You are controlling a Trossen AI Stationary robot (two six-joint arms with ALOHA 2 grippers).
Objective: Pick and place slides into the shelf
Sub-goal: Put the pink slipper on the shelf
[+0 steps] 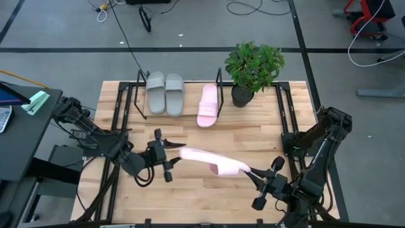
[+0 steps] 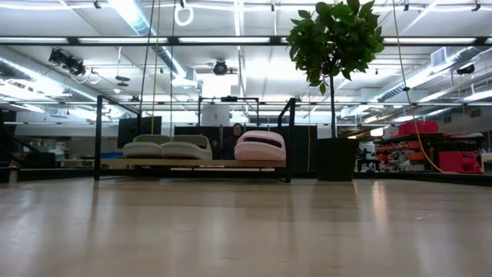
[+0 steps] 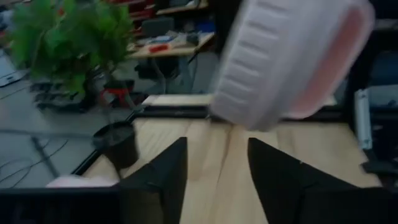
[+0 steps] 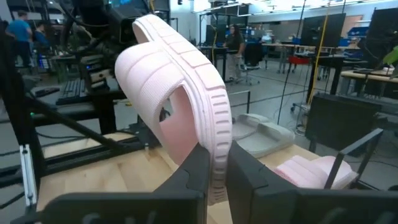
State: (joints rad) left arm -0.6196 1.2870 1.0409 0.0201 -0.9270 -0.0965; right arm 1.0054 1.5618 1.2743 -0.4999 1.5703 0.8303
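Observation:
A light pink slide (image 1: 212,161) hangs in the air over the middle of the table, between my two grippers. My right gripper (image 1: 248,170) is shut on its right end. My left gripper (image 1: 166,157) is open just left of the slide's other end (image 1: 185,152). In the left wrist view the slide (image 3: 292,56) shows beyond the open fingers (image 3: 168,174), apart from them. The shelf (image 1: 219,85) stands at the table's far edge. Two grey-green slides (image 1: 166,94) and a pink slide (image 1: 208,106) rest sole-down on its board (image 2: 192,163). My right gripper pinches the pink slide's sole at its ribbed edge (image 4: 214,177) between the two fingers, near the strap (image 4: 155,81). The fingers come level from the table's right, across the edge. The slide is lifted clear, turned on its side, reaching toward the left gripper.
A potted plant (image 1: 253,66) stands at the table's far right, beside the shelf's right end; the low view shows the plant (image 2: 334,77) too. Black arm frames (image 1: 114,158) run along both table sides. Bare wood lies along the near edge.

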